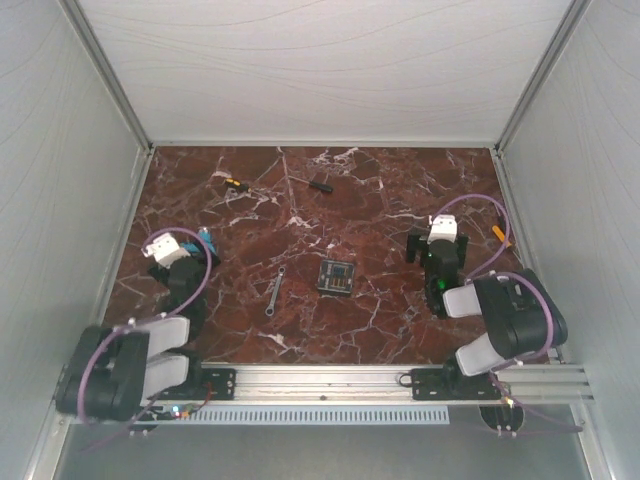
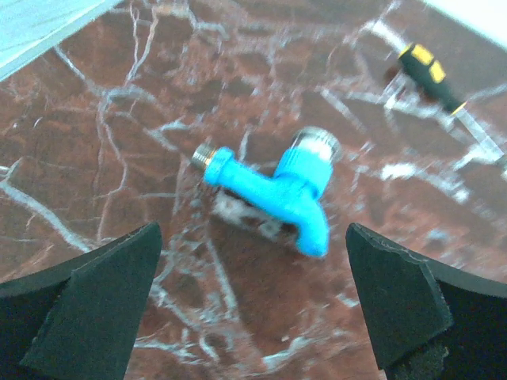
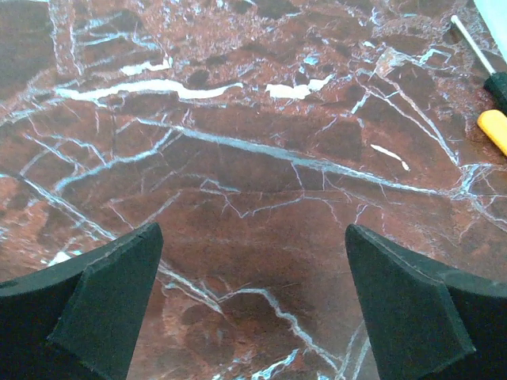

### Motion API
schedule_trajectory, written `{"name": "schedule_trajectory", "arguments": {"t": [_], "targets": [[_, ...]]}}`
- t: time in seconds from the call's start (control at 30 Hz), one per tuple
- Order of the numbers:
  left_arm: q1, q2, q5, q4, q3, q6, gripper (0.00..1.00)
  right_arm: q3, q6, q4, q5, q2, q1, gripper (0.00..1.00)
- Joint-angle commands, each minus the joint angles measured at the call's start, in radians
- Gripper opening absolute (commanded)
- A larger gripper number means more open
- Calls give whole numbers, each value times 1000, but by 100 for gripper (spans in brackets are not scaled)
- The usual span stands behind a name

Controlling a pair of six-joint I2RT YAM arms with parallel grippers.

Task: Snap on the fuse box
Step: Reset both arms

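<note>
The fuse box [image 1: 336, 275], small, black and squarish with tiny orange fuses inside, lies on the marble table between the two arms; it shows only in the top view. My left gripper [image 1: 197, 243] is open and empty at the left of the table, far from the box; in the left wrist view [image 2: 253, 305] its fingers frame the blue plastic tap lying just ahead. My right gripper [image 1: 433, 228] is open and empty at the right, apart from the box; in the right wrist view [image 3: 253, 305] only marble lies between its fingers.
A blue plastic tap [image 2: 273, 188] lies just ahead of the left gripper and also shows in the top view [image 1: 207, 240]. A small wrench [image 1: 273, 292] lies left of the box. Screwdrivers lie at the back [image 1: 232, 183], [image 1: 320, 185] and at the right [image 3: 485, 71], [image 1: 498, 232].
</note>
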Motion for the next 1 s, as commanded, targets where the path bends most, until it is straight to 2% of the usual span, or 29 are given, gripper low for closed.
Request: {"name": "schedule_trajectory", "arguments": {"t": [0.0,0.03,0.1,0.13,0.2,0.27,0.3,0.33,0.47,0.53,0.6,0.97], "targets": [[18,188,62,603,-59,237,99,-46,-80,351,-114,73,-61,98],[20,215,118,636,-57,277,99,-34,-65,290,-191,46,-80,98],[28,276,214,688,-26,324,99,-35,-43,302,-338,66,-142,98],[34,307,256,697,-18,324,99,-32,-24,352,-379,108,-172,98],[59,396,366,776,-14,318,99,22,-14,199,-436,95,-195,98],[79,513,461,907,-13,342,99,33,-9,217,-479,112,-212,98],[82,516,504,893,-4,349,99,41,-7,184,-478,104,-214,98],[85,484,537,788,18,346,99,39,-6,202,-478,112,-214,98],[124,483,563,554,138,306,99,39,-6,194,-479,107,-214,98],[128,496,568,613,125,311,99,40,-5,194,-479,107,-215,98],[129,487,567,573,133,303,100,41,-6,191,-481,105,-216,98],[128,489,564,597,126,307,100,44,-4,185,-488,109,-219,98]]}}
